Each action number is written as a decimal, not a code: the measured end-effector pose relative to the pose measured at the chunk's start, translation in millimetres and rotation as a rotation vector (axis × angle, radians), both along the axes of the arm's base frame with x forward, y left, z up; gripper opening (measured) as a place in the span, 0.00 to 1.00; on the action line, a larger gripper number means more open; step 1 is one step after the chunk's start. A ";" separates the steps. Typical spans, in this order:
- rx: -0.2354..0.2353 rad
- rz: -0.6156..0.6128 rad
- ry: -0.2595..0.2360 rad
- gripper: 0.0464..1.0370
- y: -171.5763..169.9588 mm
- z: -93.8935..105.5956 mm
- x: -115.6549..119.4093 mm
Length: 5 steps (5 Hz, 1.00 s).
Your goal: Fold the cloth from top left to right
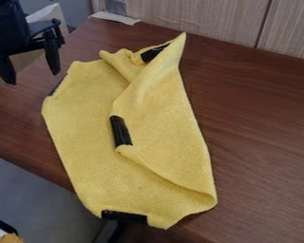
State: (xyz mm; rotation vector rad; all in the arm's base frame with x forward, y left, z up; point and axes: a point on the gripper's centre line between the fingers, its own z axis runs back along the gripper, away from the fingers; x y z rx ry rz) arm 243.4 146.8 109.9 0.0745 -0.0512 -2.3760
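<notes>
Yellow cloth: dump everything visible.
The yellow cloth looks woven, with black strips along its edges. It lies rumpled on the brown table, the side at the picture's right folded over toward the left, one strip now mid-cloth. Its top corner is peaked; its lower end juts past the table edge. The pincer is beside its upper left, with no visible contact.
</notes>
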 end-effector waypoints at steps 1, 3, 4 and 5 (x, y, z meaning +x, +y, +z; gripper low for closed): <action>0.005 -0.006 0.030 0.96 -2.1 -15.2 6.0; -0.018 -0.039 0.069 0.90 -9.1 -37.3 12.8; 0.001 -0.044 0.053 0.61 -13.2 -40.1 16.5; 0.008 -0.042 0.051 0.31 -14.8 -39.6 17.4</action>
